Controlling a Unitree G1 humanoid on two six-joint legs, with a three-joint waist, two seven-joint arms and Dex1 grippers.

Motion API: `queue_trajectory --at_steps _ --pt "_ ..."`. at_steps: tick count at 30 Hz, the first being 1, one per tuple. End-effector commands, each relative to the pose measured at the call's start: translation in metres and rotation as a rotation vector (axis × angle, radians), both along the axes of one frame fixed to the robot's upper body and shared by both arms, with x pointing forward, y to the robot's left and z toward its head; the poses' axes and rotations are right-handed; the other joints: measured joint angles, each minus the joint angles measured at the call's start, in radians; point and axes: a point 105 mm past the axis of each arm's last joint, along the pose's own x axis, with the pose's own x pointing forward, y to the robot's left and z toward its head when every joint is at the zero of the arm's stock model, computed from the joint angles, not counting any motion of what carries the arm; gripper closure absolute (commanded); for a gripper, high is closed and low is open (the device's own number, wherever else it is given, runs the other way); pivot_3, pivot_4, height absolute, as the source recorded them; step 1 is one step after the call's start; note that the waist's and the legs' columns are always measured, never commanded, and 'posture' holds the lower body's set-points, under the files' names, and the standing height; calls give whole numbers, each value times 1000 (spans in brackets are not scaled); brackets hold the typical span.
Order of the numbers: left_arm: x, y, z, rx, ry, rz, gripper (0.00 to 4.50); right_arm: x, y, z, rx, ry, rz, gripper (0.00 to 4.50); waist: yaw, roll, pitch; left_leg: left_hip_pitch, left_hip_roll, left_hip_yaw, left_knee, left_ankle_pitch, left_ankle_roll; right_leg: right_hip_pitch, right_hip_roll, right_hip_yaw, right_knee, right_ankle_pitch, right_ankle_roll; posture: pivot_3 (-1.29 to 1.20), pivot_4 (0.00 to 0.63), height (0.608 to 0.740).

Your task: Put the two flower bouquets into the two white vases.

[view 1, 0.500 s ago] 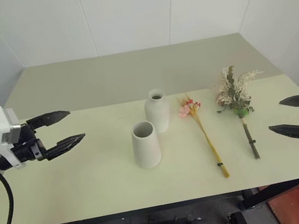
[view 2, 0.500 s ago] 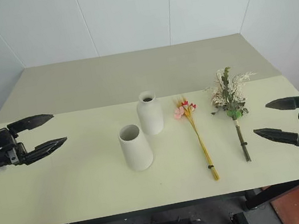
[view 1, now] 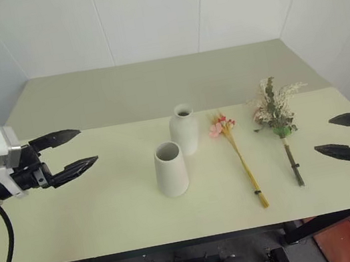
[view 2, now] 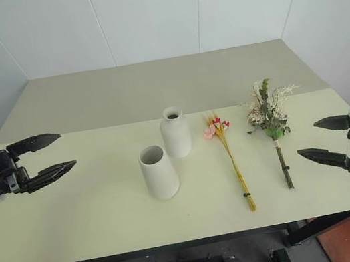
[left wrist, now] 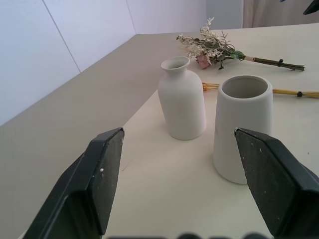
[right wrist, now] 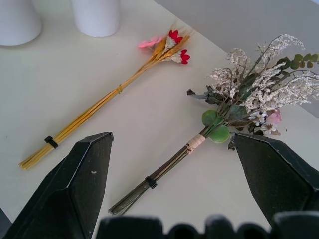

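**Both arms hanging wide, flowers and vases untouched on the table**

Since the earlier frame, almost nothing is shifting: both grippers are sitting a touch further out toward their own sides, and nothing on the pale green table (view 1: 108,211) is changing place.

I am seeing my left gripper (view 1: 70,151) hovering over the table's left part, fingers spread wide and holding nothing, pointing across toward the vases. My right gripper (view 2: 326,139) is hanging at the table's right edge, its fingers likewise parted and empty, aimed back toward the bouquets.

Near the middle of the table the two white vases are standing upright, close together but not touching as far as I can tell. The tapered wide-mouthed vase (view 1: 170,169) is sitting nearer to me and a little to the left; the rounded bottle vase (view 1: 184,129) with its narrow neck is standing just behind it to the right.

Right of the vases, the slim bouquet (view 1: 239,157) is lying flat, its red-pink blooms pointing away from me beside the bottle vase and its yellow straw stems running back toward the near edge. Further right, apart from it, the bushy bouquet (view 1: 276,113) is lying flat too, cream sprigs and pink roses at the far end, brown stem trailing toward me. Both bouquets are lying between the vases and my right gripper.
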Motion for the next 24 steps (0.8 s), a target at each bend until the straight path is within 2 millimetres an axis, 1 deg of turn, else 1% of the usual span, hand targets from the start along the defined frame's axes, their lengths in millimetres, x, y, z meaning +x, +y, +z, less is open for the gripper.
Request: queue_trajectory --at_steps 1,4,8,10,13,17,20,23,24 --pt "-2 -3 12 33 -46 -10 645 7 0 11 -58 -7 -59 0 -1 0 0 0 0 0 0 0 0 0 0 0 0 0 0 0 150 740" --pt "-3 -12 11 72 -46 -47 645 23 7 0 -35 94 -107 0 -5 0 0 0 0 0 0 0 0 0 0 0 0 0 0 0 150 740" --pt "-3 -23 12 140 -50 -101 645 60 13 -15 -9 184 -270 0 -17 0 0 0 0 0 0 0 0 -1 0 1 0 0 -1 0 150 740" --pt "-3 -25 11 189 -50 -118 645 73 16 -22 -20 220 -335 0 -23 0 0 -1 0 0 0 0 0 -2 1 1 0 0 -1 0 150 740" --pt "-5 -28 12 230 -52 -139 645 85 21 -36 -28 282 -386 0 -24 0 0 -4 0 0 -1 0 0 -5 0 0 0 0 -1 0 150 740" --pt "-7 -29 12 247 -57 -143 645 99 23 -50 11 331 -446 0 -22 0 0 -6 0 0 -1 0 1 -6 0 0 -1 0 0 0 150 740" --pt "-6 -28 8 240 -49 -137 645 109 22 -56 19 345 -476 0 -22 0 0 -6 -1 0 -1 0 1 -6 -1 0 -1 0 0 0 150 740" --pt "-7 -28 6 237 -40 -137 645 116 17 -60 11 360 -518 0 -24 0 0 -5 0 0 -1 0 1 -6 0 0 -1 0 0 0 150 740" --pt "-7 -28 6 236 -38 -135 612 117 16 -61 19 368 -525 181 -24 0 0 -5 0 0 -1 0 1 -6 0 0 -1 0 0 0 150 740"
